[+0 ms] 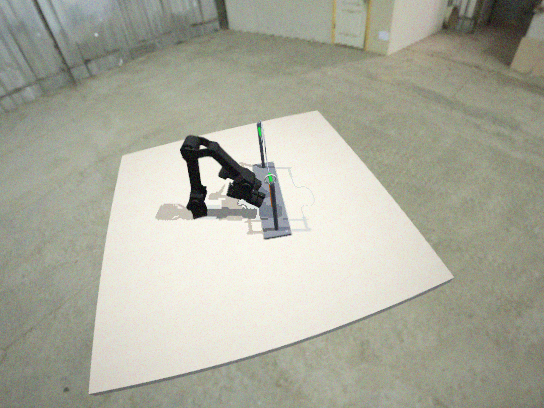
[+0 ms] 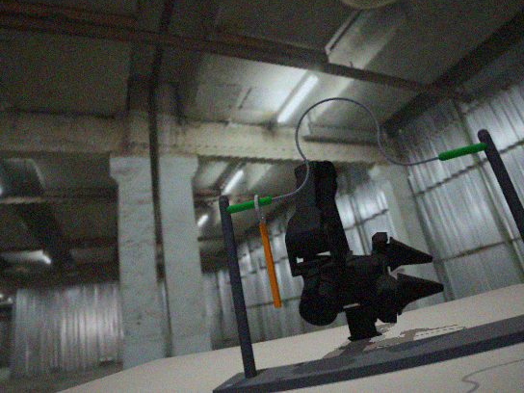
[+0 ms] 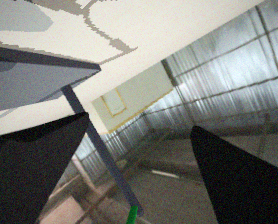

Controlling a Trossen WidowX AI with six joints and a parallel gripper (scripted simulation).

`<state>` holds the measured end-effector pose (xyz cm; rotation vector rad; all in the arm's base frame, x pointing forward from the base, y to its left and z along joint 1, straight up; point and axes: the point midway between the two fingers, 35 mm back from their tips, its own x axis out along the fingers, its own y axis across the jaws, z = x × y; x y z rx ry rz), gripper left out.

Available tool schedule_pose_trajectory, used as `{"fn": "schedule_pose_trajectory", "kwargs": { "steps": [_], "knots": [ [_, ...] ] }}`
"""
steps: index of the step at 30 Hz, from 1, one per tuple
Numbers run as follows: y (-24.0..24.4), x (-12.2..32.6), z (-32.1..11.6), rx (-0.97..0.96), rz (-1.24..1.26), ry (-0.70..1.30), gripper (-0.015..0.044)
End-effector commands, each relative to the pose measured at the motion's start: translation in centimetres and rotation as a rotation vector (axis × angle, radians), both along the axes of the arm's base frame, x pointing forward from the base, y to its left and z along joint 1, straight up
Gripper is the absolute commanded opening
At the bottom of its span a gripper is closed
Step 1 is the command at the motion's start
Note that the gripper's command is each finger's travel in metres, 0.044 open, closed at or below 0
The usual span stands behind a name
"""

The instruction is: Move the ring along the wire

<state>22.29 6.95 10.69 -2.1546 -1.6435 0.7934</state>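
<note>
The ring (image 1: 270, 173) (image 2: 257, 203) hangs around one green part (image 2: 238, 208) beside its post (image 1: 274, 212) (image 2: 236, 281), orange handle (image 1: 271, 194) (image 2: 270, 265) pointing down. My gripper (image 1: 264, 199) (image 2: 437, 274) (image 3: 140, 124) is clear of it, fingers spread wide with nothing between them, aimed towards the other post (image 1: 262, 149) (image 2: 503, 180) (image 3: 105, 150). I judge I'm still to pick up, though a finished carry would look much the same. If so, I must turn towards the handle, straddle it and close, staying off the thin grey wire (image 2: 337, 98). I count one ring, one handle, one wire, two green parts, two posts, two fingers.
</note>
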Motion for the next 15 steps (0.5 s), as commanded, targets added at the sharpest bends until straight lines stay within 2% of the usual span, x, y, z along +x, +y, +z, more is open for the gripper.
{"fn": "schedule_pose_trajectory", "kwargs": {
  "steps": [1, 4, 9, 15],
  "knots": [
    [0.0, 0.0, 0.0, -0.003, 0.000, -0.008, 0.0374],
    [-0.6, 0.3, -0.4, -0.054, 0.002, -0.125, 0.0295],
    [-3.0, 1.5, -1.5, -0.267, 0.012, -0.540, 0.0164],
    [-6.8, 3.3, -2.0, -0.609, 0.051, -1.026, 0.0160]
  ]
}}
